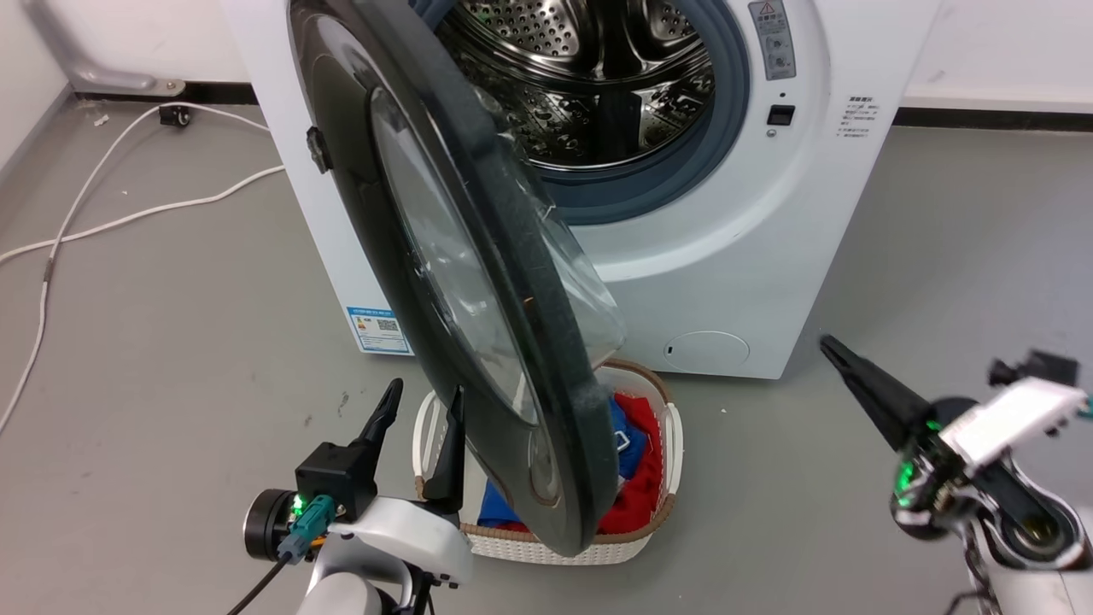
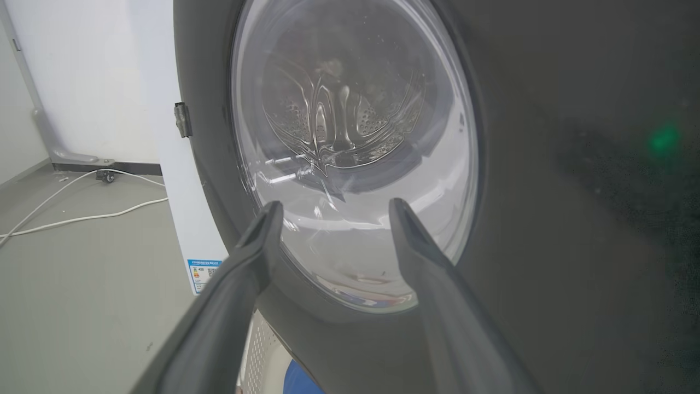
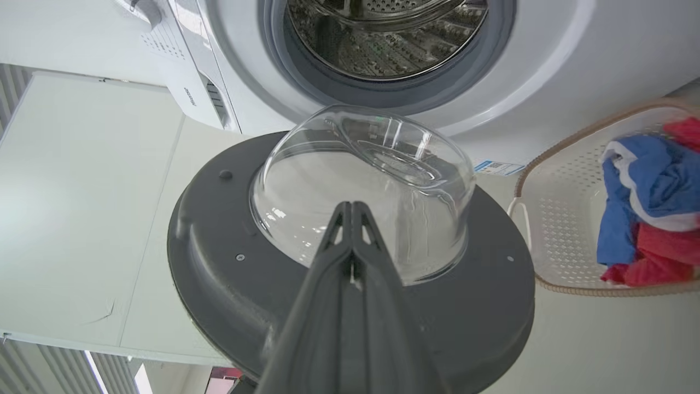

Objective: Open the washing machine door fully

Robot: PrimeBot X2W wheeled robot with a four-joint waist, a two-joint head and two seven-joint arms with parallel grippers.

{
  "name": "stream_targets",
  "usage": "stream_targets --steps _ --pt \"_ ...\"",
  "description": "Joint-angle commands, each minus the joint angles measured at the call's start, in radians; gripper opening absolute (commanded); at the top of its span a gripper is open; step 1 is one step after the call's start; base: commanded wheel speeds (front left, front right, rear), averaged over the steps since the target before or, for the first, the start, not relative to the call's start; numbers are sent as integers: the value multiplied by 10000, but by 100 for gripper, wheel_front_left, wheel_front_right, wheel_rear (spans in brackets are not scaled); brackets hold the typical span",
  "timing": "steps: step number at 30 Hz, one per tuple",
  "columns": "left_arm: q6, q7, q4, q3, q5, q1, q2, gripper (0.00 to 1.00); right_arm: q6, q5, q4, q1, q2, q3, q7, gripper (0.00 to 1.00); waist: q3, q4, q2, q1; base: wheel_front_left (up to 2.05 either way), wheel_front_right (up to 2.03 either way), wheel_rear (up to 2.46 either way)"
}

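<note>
basket (image 1: pixel 546 549): white, perforated, on grey floor (image 1: pixel 171 359) | clothes (image 1: pixel 640 483): red, blue, inside | cable (image 1: pixel 205 201): white, on floor

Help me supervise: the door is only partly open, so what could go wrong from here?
The open left tool sits outside the washing machine door, in its likely swing path, and may block it.
The door's lower edge overlaps the laundry basket in the head view; it might snag.
The shut right tool faces the curved glass bowl; pushing there could slip.

Grey floor (image 1: pixel 171 359), washing machine (image 1: pixel 768 256), laundry basket (image 1: pixel 589 551), white cable (image 1: pixel 184 205)
</note>
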Motion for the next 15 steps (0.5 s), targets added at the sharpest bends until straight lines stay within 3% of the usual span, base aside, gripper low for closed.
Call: stream_targets --steps 1,4,5,6,7,11,15 --pt "-26 -25 10 59 32 122 25 100 23 -12 -186 352 -48 -163 -179 0 -29 -71 -1 1 0 0 0" --pt "-39 -25 36 104 86 240 80 100 23 -277 -579 1048 -122 -612 -920 4 -97 -184 -1 1 0 0 0" --pt "-40 -25 32 138 92 261 93 100 22 -342 -697 1237 -56 -728 -1133 37 -119 -227 -1 1 0 0 0" --pt "-42 -25 40 169 99 295 114 100 23 -515 -832 1399 -45 -833 -1397 85 -147 -273 -1 1 0 0 0" --pt "-47 -25 45 195 100 337 128 100 23 -739 -945 1547 -66 -901 -1676 100 -174 -315 -1 1 0 0 0" --pt "-87 -25 80 264 121 411 194 100 22 -2361 -1537 2066 -231 -852 -3077 100 -261 -444 -1 1 0 0 0" --pt "-86 -25 99 315 138 430 231 100 22 -5057 -1811 2307 -609 -641 -4654 100 -285 -525 -1 1 0 0 0"
